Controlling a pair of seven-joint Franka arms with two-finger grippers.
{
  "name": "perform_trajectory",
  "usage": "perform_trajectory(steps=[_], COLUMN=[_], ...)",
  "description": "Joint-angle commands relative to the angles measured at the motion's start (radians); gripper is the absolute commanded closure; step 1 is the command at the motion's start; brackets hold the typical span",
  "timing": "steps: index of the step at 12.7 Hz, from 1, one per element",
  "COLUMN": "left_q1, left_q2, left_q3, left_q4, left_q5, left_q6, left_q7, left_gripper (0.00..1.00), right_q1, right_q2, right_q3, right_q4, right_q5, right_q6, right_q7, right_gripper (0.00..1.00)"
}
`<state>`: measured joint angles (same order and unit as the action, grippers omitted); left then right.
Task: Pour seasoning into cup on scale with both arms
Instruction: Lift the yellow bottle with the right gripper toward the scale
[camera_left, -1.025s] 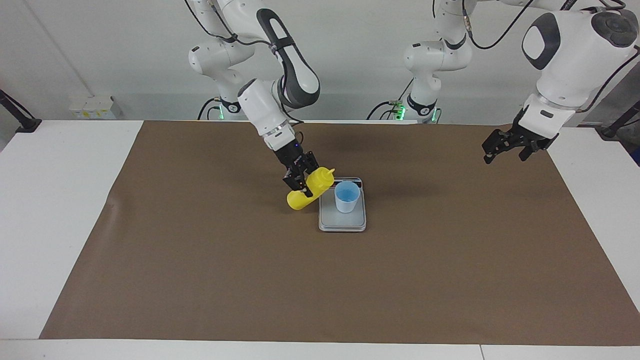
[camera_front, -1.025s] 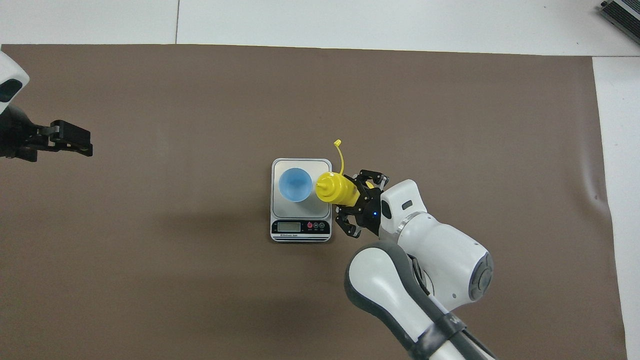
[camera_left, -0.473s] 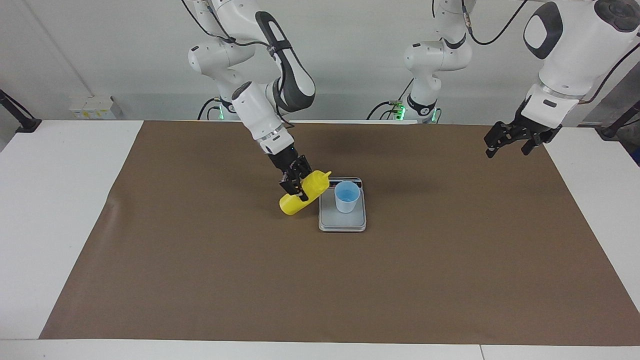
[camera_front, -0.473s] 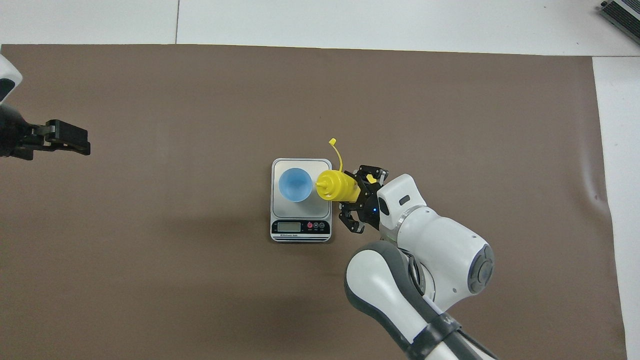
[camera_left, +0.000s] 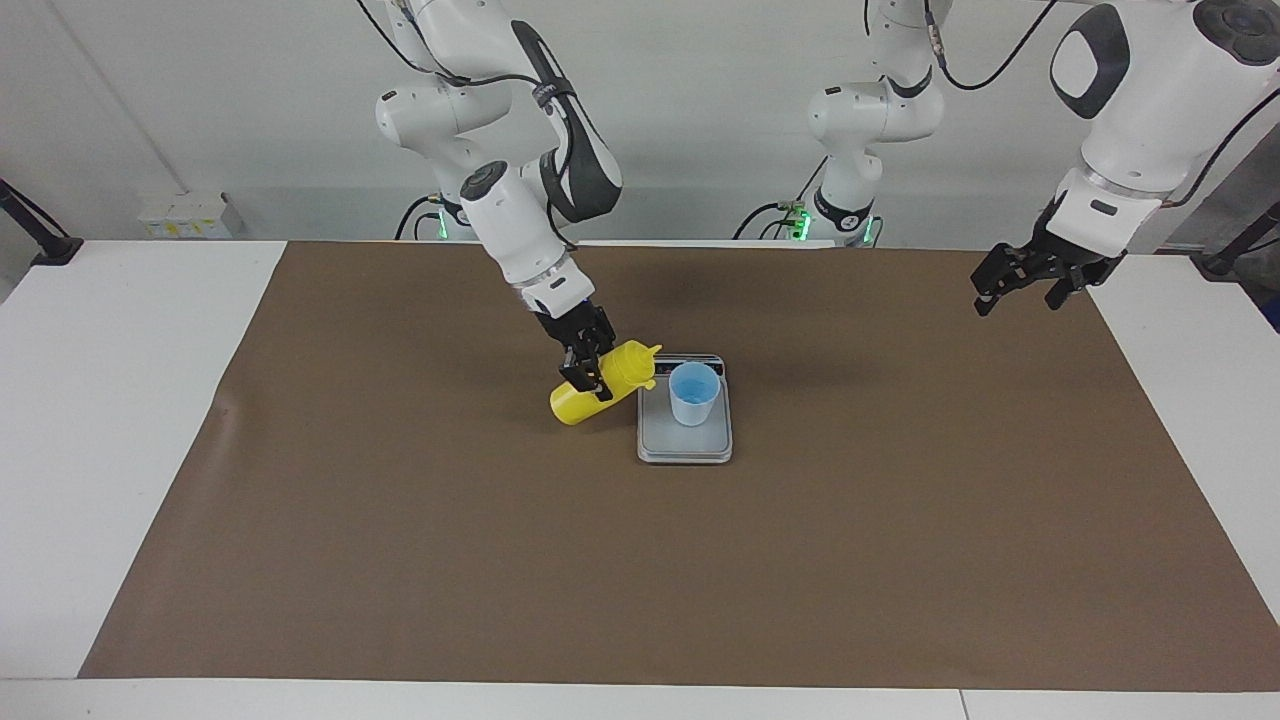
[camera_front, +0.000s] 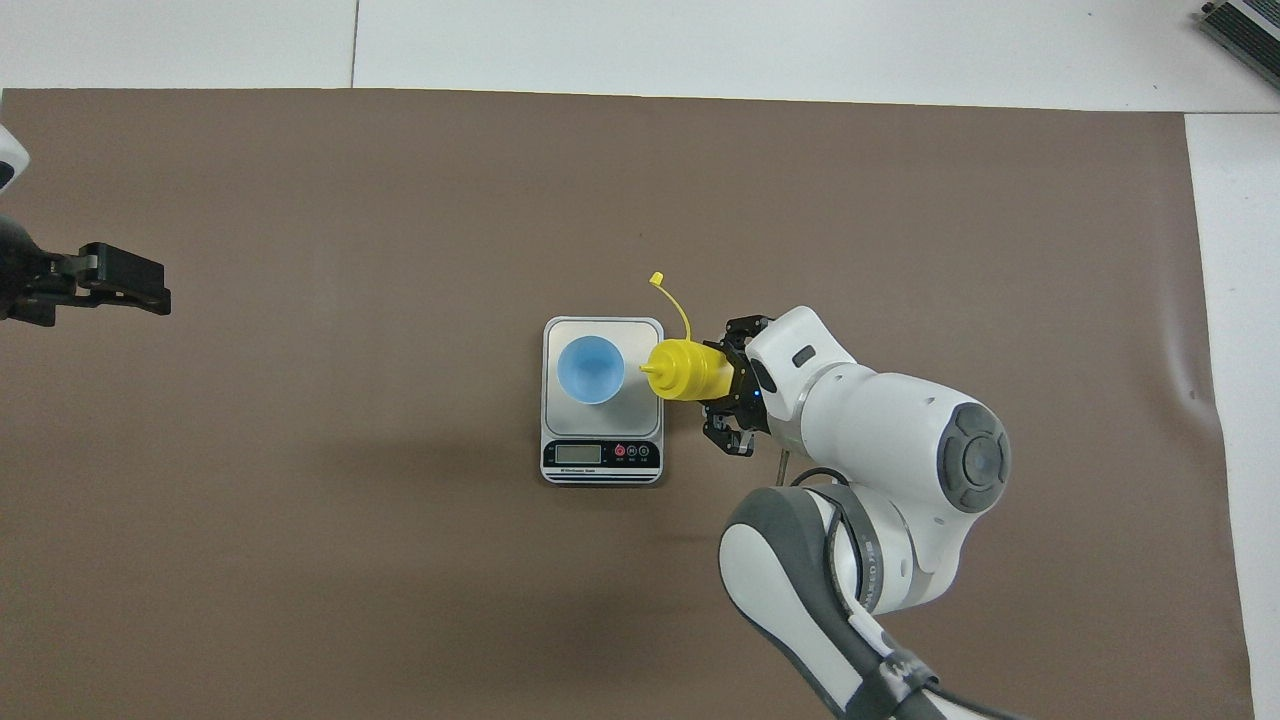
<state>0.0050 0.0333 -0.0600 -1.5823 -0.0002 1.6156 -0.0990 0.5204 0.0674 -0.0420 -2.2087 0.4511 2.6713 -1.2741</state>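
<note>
So the right gripper (camera_left: 590, 365) is pinching the seasoning (camera_left: 600, 388), bent down steeply with the bottle tilted, nozzle over the edge of the scale (camera_left: 685, 445) toward the cup (camera_left: 694, 393), which sits on the plate. Left gripper (camera_left: 1030, 285) hangs spread open, waiting at its own end of the table. Overhead shows the scale's display strip (camera_front: 601, 455) and the tethered cap (camera_front: 657, 279).
</note>
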Motion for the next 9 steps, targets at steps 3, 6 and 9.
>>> perform_trajectory(steps=[3, 6, 9], left_q1=[0.007, 0.007, 0.007], left_q2=[-0.019, -0.019, -0.019], left_q3=[-0.001, -0.001, -0.001], left_q4=[-0.018, -0.018, -0.018], left_q5=[-0.015, -0.015, -0.015], left_q6=[-0.008, -0.008, -0.008], left_q7=[-0.008, -0.008, -0.008], left_gripper=[0.0, 0.0, 0.0], right_q1=[0.001, 0.01, 0.055], right_q2=[-0.014, -0.009, 0.046], right_q3=[0.014, 0.014, 0.019], right_q4=[0.121, 0.158, 0.225], right_q5=[-0.366, -0.478, -0.669], right_q6=[-0.178, -0.255, -0.326], right_q7=[0.396, 0.543, 0.729], right_gripper=[0.92, 0.92, 0.92])
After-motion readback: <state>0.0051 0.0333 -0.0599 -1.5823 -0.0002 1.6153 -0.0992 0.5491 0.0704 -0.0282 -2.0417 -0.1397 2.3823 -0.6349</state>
